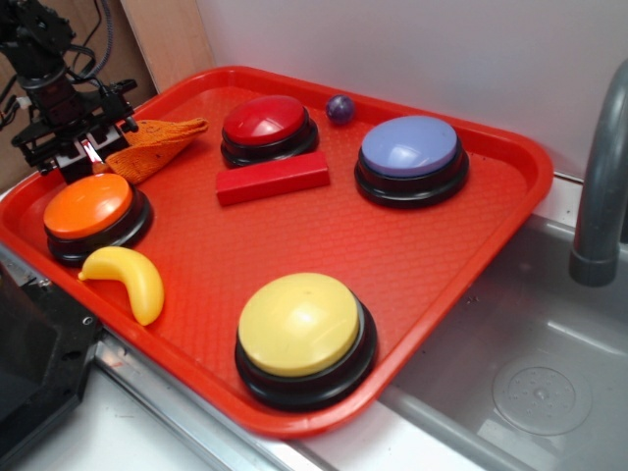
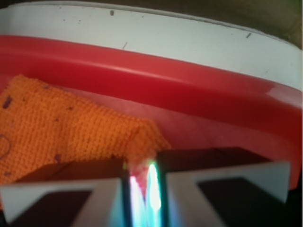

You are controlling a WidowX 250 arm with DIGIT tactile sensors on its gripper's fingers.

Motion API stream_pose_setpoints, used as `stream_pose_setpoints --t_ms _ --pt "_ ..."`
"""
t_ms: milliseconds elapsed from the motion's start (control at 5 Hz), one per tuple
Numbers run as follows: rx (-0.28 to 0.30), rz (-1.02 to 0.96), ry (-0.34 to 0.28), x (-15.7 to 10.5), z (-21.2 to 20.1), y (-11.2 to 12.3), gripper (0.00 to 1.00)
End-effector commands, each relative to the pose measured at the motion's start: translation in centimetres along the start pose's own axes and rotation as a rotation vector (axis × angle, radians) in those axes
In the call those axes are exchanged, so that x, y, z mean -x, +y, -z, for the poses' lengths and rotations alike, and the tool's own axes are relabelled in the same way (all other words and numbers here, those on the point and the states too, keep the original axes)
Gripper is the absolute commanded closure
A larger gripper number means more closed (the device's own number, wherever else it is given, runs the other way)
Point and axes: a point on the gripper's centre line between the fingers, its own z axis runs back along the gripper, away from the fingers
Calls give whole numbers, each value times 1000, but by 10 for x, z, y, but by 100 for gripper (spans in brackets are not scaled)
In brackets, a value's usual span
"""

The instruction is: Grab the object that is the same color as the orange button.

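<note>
The large red plastic tray [image 1: 461, 255] with raised rim rested partly over a grey metal sink [image 1: 530, 363], a grey faucet pipe [image 1: 601, 186] standing at the right edge. On the tray, nearest the camera, sat the large yellow domed button on a black base [image 1: 302, 329]. Toward the rear right sat a lavender-blue domed button on a black base [image 1: 410, 152], and at the rear centre a red domed button on a black base [image 1: 265, 125]. The round orange domed push button with black base [image 1: 90, 211] occupied the left side of the tray.

The black robot arm [image 1: 44, 69] descended at the tray's rear left corner. The orange knitted cloth rag with coarse weave and dark specks [image 1: 157, 142] lay in that corner, just behind the orange button and left of the red button. The tool [image 2: 142, 189] was pressed nearly together, pinching a corner of the rag; the wrist view showed the weave bunched between the fingers [image 2: 222, 182], close to the tray rim.

A red rectangular block [image 1: 272, 179] lay just in front of the red button. A yellow banana toy [image 1: 130, 279] lay beside the orange button, near the front rim. A small purple ball [image 1: 340, 108] rested near the rear rim.
</note>
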Motion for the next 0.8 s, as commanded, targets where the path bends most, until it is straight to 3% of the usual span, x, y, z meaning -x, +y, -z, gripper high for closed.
stream_pose_setpoints --t_ms 0,200,400,600 --pt "78 228 5 -16 -52 -21 100" --pt "33 464 31 -12 -81 -48 100" --pt "94 655 62 11 -121 -76 100" --pt "136 849 139 40 -166 -89 100"
